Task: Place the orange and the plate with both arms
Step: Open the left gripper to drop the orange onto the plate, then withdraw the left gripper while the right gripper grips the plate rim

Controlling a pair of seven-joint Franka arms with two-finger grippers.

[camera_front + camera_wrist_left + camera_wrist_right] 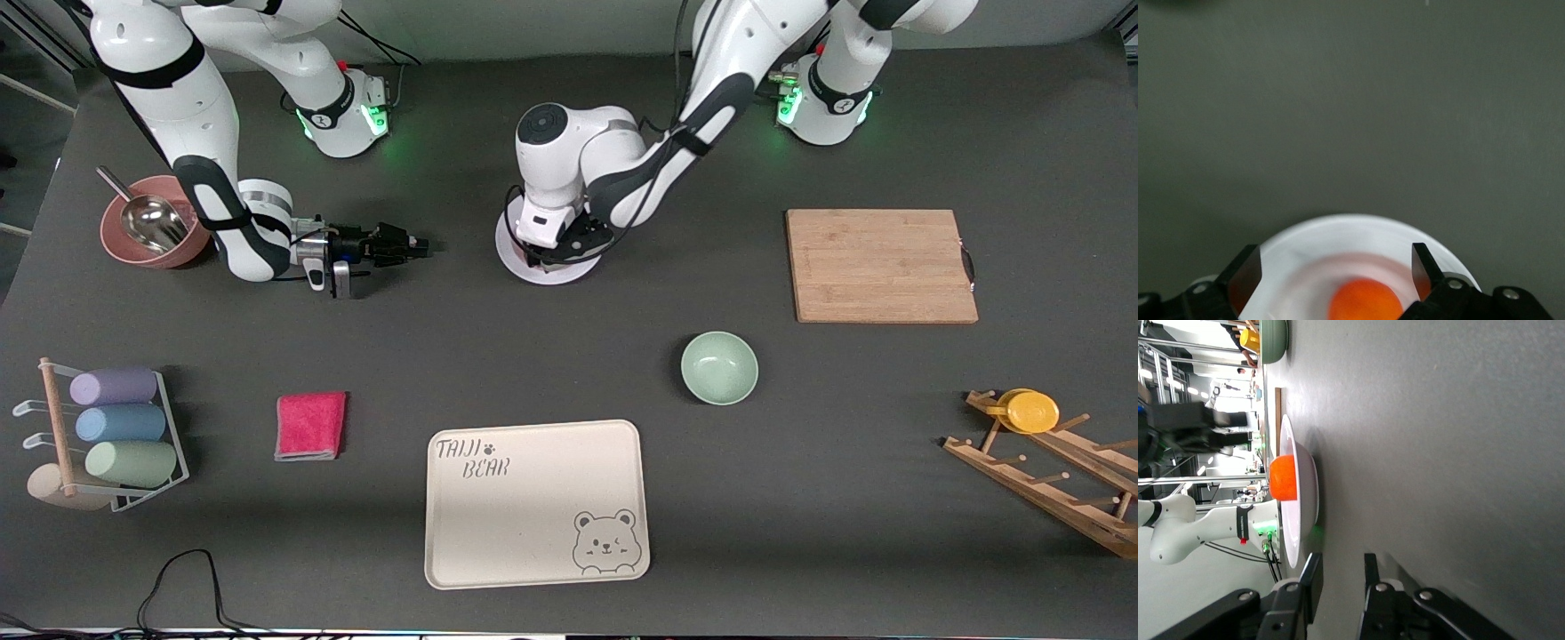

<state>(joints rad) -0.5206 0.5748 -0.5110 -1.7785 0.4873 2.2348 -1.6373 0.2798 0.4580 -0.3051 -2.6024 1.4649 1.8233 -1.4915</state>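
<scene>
The orange [1365,301] sits in the middle of the white plate [526,265], which rests on the dark table [569,373] between the two arm bases, farther from the front camera than the green bowl [719,367] and the bear-print tray [536,503]. The left gripper [1336,267] hangs right over it, fingers [1246,272] spread wide either side of the fruit, gripping nothing. The right gripper [418,246] lies low and level near the plate's rim, toward the right arm's end of the table, its fingers [1313,581] a narrow gap apart, empty too. Beside that arm sits a pink bowl [124,251] with a metal scoop [156,220].
</scene>
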